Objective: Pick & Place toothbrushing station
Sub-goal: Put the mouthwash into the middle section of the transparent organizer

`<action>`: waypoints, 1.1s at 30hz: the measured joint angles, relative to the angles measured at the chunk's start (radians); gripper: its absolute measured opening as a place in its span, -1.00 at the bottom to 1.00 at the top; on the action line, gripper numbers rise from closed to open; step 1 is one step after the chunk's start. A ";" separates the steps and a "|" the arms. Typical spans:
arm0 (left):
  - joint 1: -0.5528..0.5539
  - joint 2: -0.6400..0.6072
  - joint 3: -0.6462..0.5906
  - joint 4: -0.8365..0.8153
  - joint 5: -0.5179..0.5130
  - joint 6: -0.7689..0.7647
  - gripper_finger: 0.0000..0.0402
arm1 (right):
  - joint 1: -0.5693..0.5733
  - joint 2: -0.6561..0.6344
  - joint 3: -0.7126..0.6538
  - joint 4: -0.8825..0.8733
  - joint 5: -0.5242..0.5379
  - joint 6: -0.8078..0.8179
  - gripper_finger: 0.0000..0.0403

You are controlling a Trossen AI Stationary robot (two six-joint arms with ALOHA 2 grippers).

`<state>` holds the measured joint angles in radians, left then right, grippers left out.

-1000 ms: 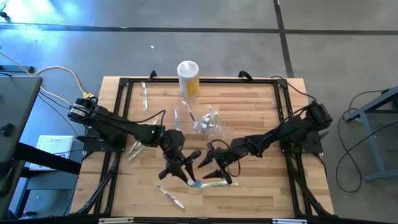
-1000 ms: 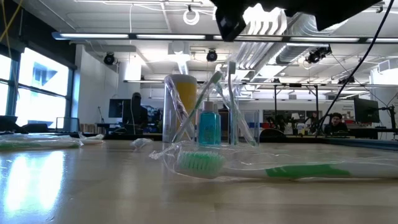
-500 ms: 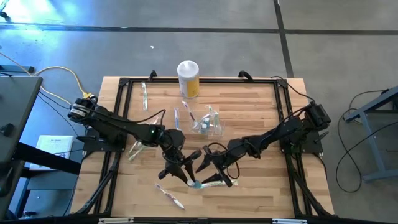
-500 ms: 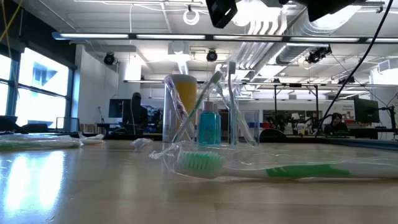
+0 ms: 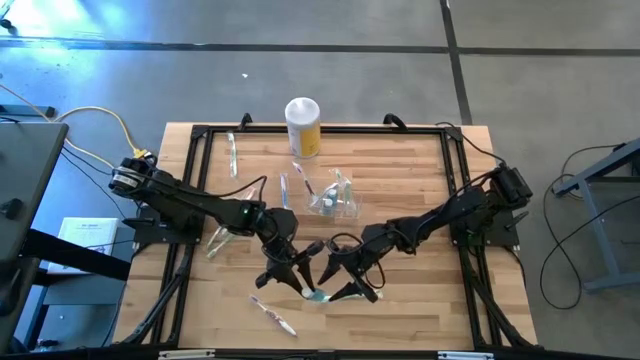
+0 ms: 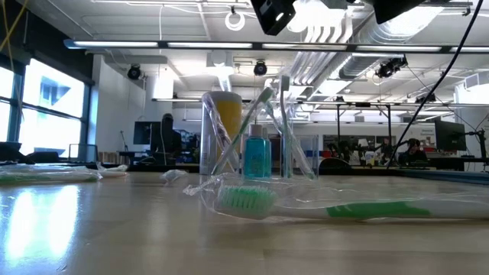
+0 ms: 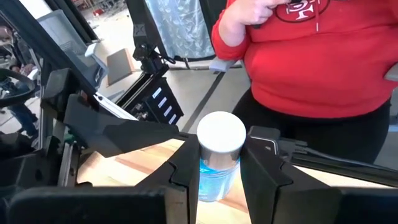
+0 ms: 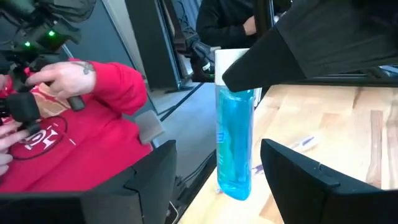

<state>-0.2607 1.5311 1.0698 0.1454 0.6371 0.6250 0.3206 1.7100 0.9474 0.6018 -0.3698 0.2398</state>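
Observation:
My left gripper (image 5: 303, 286) is shut on a small blue bottle with a white cap (image 7: 219, 149), held high above the near middle of the table. My right gripper (image 5: 340, 283) is open and faces it. In its wrist view the bottle (image 8: 235, 146) stands between its two fingers without touching them. The clear holder (image 5: 335, 197) stands farther back with toothbrushes and a blue bottle in it (image 6: 258, 156). A wrapped green toothbrush (image 6: 344, 208) lies flat on the table below the grippers. My left gripper pinches the bottle between its two fingers (image 7: 185, 177), just under the white cap (image 7: 214, 173). The fingers come nearly level from the table's left. The bottle is lifted clear of the table and hangs about upright below the fingers, its bottom end (image 8: 239, 190) free.
A tall yellow canister with a white top (image 5: 303, 125) stands at the far edge. More wrapped toothbrushes lie at the far left (image 5: 232, 155), left (image 5: 215, 243) and near edge (image 5: 272, 313). A person in red (image 7: 311, 56) sits off the table's near side.
My right gripper has turned and tipped a little toward the bottle and the near edge, and its fingers stay apart. My left gripper and the bottle have kept still.

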 joint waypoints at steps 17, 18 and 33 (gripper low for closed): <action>0.000 0.000 0.000 -0.029 -0.038 0.004 -0.61 | 0.000 0.000 0.001 -0.045 -0.031 0.041 0.12; 0.000 0.000 0.000 -0.029 -0.038 0.004 -0.61 | 0.000 0.000 0.001 -0.045 -0.032 0.050 0.12; 0.000 -0.002 0.047 -0.096 -0.046 -0.003 -0.61 | 0.000 0.000 0.001 -0.053 -0.006 0.072 0.12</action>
<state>-0.2611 1.5291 1.1172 0.0493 0.5915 0.6217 0.3206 1.7096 0.9482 0.5488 -0.3761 0.3114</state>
